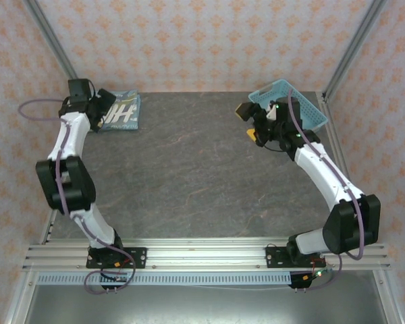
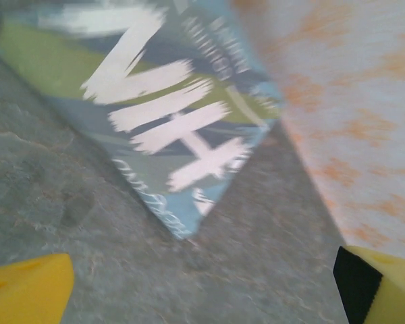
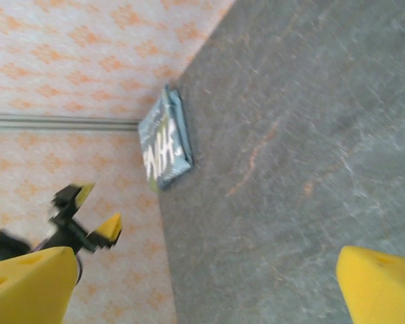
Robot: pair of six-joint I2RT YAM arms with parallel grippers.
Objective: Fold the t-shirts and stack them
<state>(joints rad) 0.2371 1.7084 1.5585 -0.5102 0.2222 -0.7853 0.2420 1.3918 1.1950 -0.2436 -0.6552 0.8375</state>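
Note:
A folded teal-blue t-shirt [image 1: 123,112] with bold white letters lies at the table's far left corner, next to the back wall. My left gripper [image 1: 105,108] hovers just left of it, open and apart from the cloth. In the left wrist view the t-shirt [image 2: 169,101] lies ahead of the left gripper [image 2: 202,290], whose yellow fingertips [image 2: 27,290] stand wide with bare table between them. My right gripper [image 1: 247,125] is open at the back right with nothing in it. In the right wrist view the right gripper [image 3: 202,287] faces across the table toward the t-shirt [image 3: 163,142] and the left gripper [image 3: 98,209].
A light blue plastic lattice basket [image 1: 293,102] stands at the back right corner, right behind my right gripper. The dark grey stone-patterned table [image 1: 202,175] is walled by patterned panels at the back and sides. Metal frame posts [image 1: 50,37] rise at both back corners.

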